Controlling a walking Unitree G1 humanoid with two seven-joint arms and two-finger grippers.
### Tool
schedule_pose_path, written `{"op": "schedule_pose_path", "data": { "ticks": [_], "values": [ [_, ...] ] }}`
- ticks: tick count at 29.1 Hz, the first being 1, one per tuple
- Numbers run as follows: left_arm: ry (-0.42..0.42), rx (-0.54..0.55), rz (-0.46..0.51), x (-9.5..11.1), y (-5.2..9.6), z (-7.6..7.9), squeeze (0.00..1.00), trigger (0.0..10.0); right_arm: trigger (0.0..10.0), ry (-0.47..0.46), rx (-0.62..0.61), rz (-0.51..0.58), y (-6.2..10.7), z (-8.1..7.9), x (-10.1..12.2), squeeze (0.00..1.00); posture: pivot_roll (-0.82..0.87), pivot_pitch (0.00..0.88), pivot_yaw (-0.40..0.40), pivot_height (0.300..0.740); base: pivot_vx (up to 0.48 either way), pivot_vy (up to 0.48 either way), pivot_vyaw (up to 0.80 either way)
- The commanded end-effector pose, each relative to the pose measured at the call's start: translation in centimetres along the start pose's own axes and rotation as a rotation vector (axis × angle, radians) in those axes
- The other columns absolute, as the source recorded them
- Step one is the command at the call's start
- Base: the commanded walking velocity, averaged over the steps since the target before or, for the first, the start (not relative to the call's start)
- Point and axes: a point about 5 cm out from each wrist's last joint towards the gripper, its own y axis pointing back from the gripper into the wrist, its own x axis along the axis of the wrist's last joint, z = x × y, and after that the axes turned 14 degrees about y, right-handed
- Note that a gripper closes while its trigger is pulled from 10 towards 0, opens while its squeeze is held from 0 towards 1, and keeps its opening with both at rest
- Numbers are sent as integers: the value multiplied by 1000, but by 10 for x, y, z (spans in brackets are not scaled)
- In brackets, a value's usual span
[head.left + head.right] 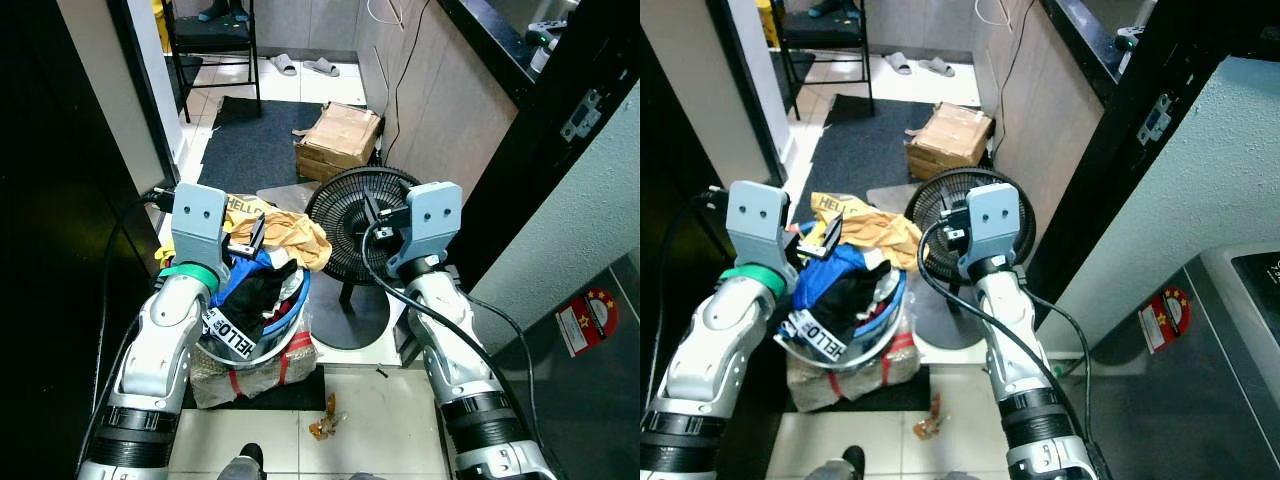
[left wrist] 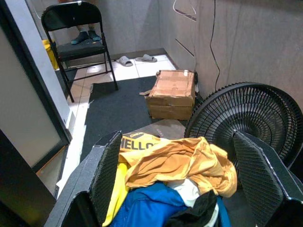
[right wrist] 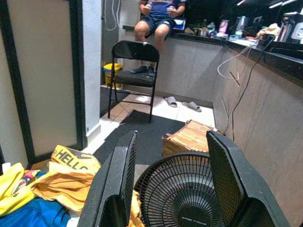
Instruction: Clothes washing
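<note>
While both arms reach forward, the left gripper [image 2: 177, 189] gapes wide over the clothes [image 1: 262, 275] in the basket [image 1: 262, 348]; the right gripper [image 3: 170, 189], wide too, hangs above the fan [image 1: 355, 215]. Its wrist view catches a seated person [image 3: 158, 19].

Both silver arms are bent at the elbow and raised forward, wrists level. The left gripper [image 2: 182, 189] holds its jaws wide apart; the right gripper [image 3: 170, 182] likewise stands with jaws spread.
</note>
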Motion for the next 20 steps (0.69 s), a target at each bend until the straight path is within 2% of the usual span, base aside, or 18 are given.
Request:
{"op": "schedule_pose_path", "data": {
  "ticks": [1, 3, 8, 14, 20],
  "values": [
    [-2, 5, -13, -6, 1, 0, 0, 10000, 10000, 13, 13, -19, 4, -2, -3, 0, 32, 29, -25, 740, 454, 0, 563],
    [-1, 7, -13, -6, 1, 0, 0, 10000, 10000, 36, 21, -34, 4, -3, -4, 0, 31, 32, -25, 740, 456, 0, 800],
    [-1, 10, -15, -7, 2, -1, 0, 10000, 10000, 25, 12, -35, 4, -3, -3, 0, 32, 35, -25, 740, 458, 0, 800],
    [3, 16, -16, -8, 2, -1, 0, 10000, 10000, 5, 7, -32, 4, 0, -2, 0, 32, 37, -26, 740, 448, 0, 0],
    [15, 29, -30, -10, 2, -2, 0, 10000, 10000, 4, 11, -34, 5, -1, -2, 0, 31, 38, -26, 740, 89, 0, 0]
  ]
}}
